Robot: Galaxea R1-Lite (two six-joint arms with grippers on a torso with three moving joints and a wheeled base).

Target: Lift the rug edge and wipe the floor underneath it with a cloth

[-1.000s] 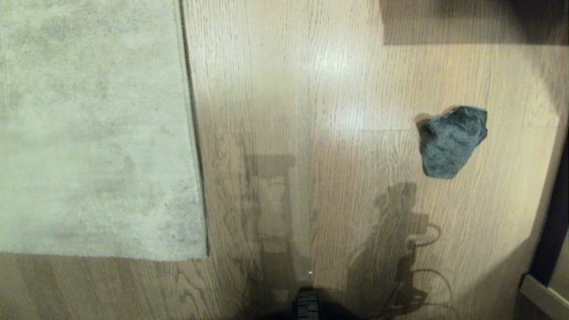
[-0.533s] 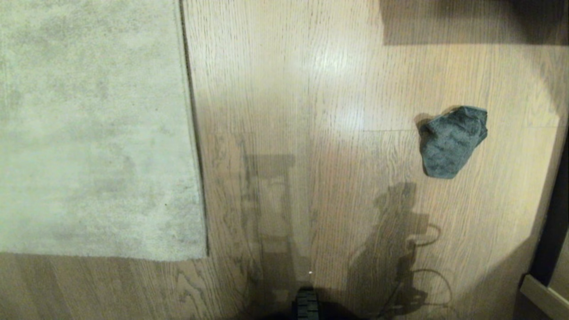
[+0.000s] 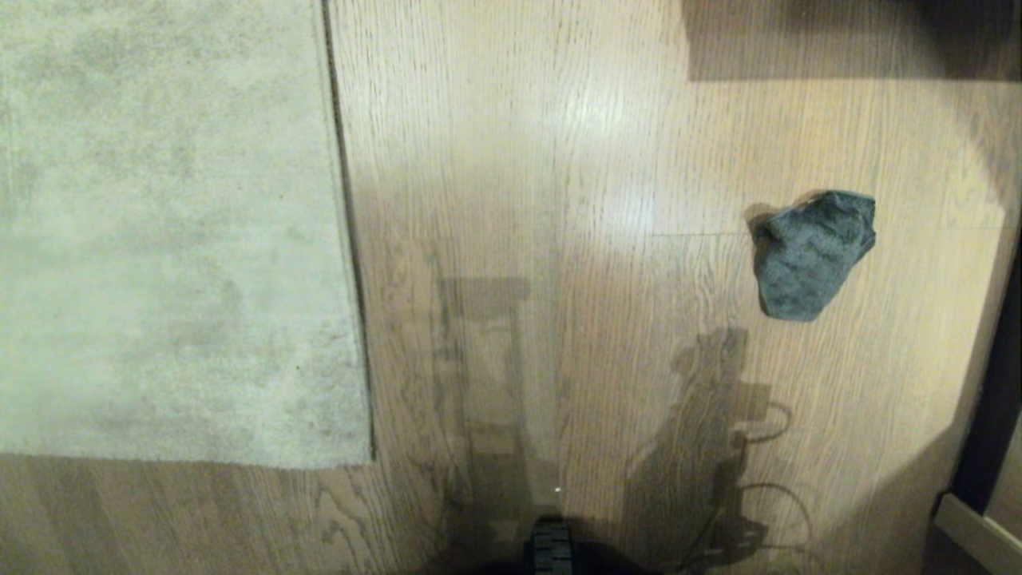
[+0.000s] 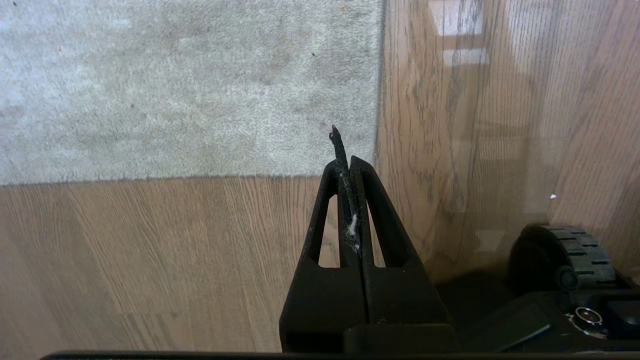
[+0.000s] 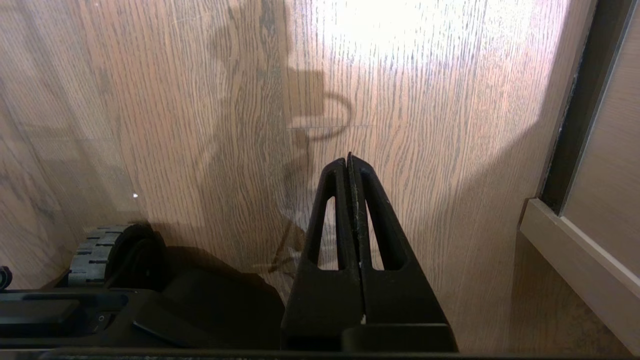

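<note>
Head view: the rug edge [image 3: 351, 319], a thin straight border of pale mottled pile, lies flat on the floor [image 3: 559, 160] at the left; the cloth [image 3: 810, 255], a crumpled dark grey rag, lies well apart at the right. The left gripper [image 4: 348, 160] and right gripper [image 5: 348, 162] hang closed tight, holding nothing

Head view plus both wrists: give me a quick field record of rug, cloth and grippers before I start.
rug edge: lying flat on the floor, corner toward the robot's left, not lifted
floor: wood planks, bare between rug and cloth
cloth: crumpled on the floor on the robot's right, well apart from the rug, not held
left gripper: shut, empty, hanging above the floor near the rug corner
right gripper: shut, empty, above bare floor
base wheel: at the near edge, centre
task state: not started
</note>
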